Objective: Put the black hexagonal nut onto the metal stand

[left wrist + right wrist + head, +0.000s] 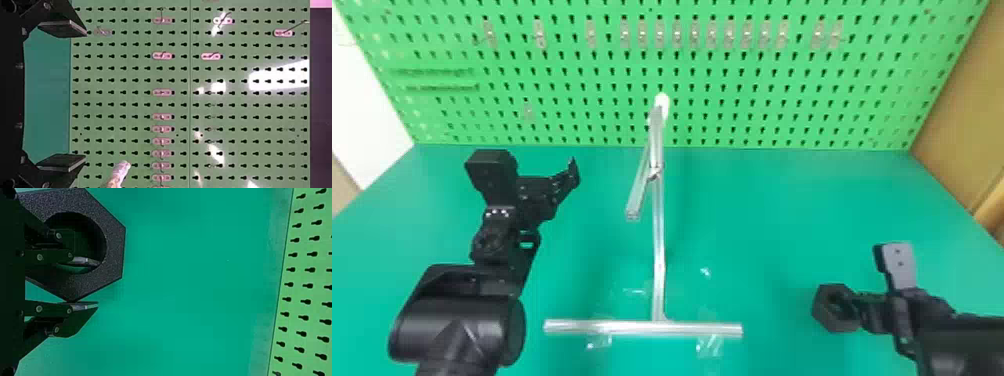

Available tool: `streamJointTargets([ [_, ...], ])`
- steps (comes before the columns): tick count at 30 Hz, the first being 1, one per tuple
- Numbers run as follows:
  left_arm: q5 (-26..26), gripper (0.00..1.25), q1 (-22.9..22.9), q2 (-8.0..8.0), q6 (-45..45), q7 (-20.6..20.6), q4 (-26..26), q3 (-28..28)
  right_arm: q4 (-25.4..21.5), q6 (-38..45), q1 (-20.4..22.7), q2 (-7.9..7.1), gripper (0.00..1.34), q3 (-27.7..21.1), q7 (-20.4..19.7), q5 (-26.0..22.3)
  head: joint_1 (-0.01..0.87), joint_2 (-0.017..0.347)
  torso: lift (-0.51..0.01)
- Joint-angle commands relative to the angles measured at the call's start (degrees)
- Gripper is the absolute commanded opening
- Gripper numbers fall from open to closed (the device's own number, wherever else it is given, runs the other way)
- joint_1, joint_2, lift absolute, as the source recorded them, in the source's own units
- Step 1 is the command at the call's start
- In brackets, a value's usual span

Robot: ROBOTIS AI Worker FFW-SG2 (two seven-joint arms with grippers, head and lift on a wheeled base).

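Observation:
The black hexagonal nut [824, 312] is held above the green table at the right, with my right gripper [867, 311] shut on its rim. In the right wrist view, one finger of the right gripper [92, 283] reaches into the round hole of the nut [113, 250] and the other lies outside its wall. The silver metal stand [658, 250] occupies the middle, with a slanting side rod and a white tip. Left of it, my left gripper [547, 192] is raised above the table; in the left wrist view the left gripper [84, 96] is open, its gap vacant.
A green pegboard [732, 110] with a row of small hooks rises behind the table [757, 215]. The stand's crossbar [627, 327] lies along the near side, with clear tape around it. Open tabletop lies between the stand and the nut.

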Motion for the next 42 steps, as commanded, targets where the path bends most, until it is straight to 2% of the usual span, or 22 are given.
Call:
streamJointTargets([
  [1,0.0,1.09,-0.1,0.0,0.0,0.0,0.0,0.0,-1.9,2.1,-0.2,-0.25,0.22,0.3,0.9,0.3,0.693,0.081,-0.001],
  [13,0.0,1.09,-0.2,0.0,0.0,0.0,0.0,0.0,-11.6,9.8,-1.7,-0.87,0.22,2.3,2.2,1.1,0.693,0.081,-0.001],
  [18,0.0,1.09,-0.2,0.0,0.0,0.0,0.0,-0.1,-16.1,15.3,-3.8,-1.92,0.22,4.0,4.0,2.0,0.693,0.081,-0.001],
  [29,-0.1,1.09,-0.2,0.0,0.0,0.0,0.0,-0.1,-24.4,23.5,-8.7,-6.32,0.22,8.8,4.4,-1.6,0.693,0.081,-0.001],
  [35,-0.1,1.09,-0.2,0.0,0.0,0.0,0.0,-0.2,-27.7,27.2,-11.7,-8.16,0.22,10.3,4.4,-4.4,0.693,0.081,-0.001],
  [42,-0.3,1.09,-0.3,0.0,0.0,0.0,0.0,-0.3,-28.8,30.3,-16.1,-10.71,0.22,13.5,4.4,-7.2,0.693,0.081,-0.001],
])
